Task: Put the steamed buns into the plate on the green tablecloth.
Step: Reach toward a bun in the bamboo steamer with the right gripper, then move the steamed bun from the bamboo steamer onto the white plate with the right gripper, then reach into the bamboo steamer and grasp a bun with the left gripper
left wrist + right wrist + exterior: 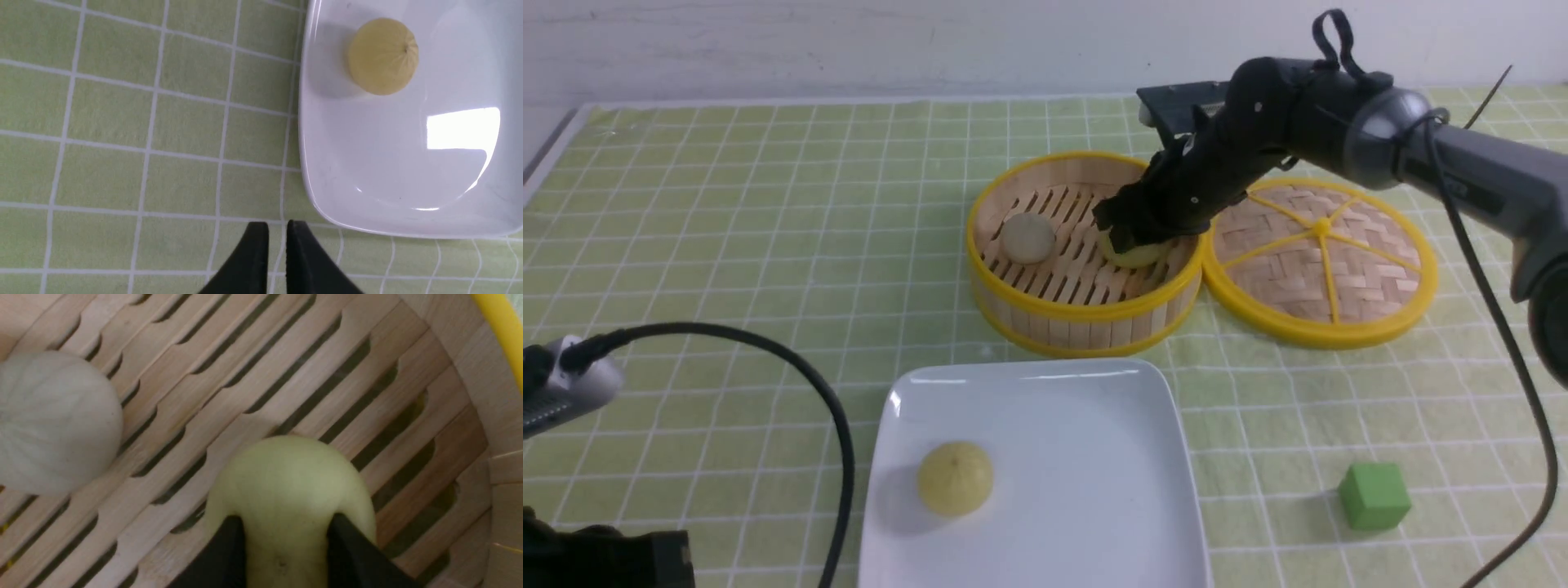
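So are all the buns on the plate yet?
Not yet. One yellow bun sits on the plate. The right pincer has its fingers around another yellow bun in the basket. The grey bun is left there too.

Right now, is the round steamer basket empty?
No, not empty: the steamer basket has a greyish bun and a yellow bun inside.

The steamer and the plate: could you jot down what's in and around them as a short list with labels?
steamer: grey bun, yellow bun
right gripper: fingers on either side of that yellow bun
plate: one yellow bun
lid: beside steamer
cube: green, on the cloth
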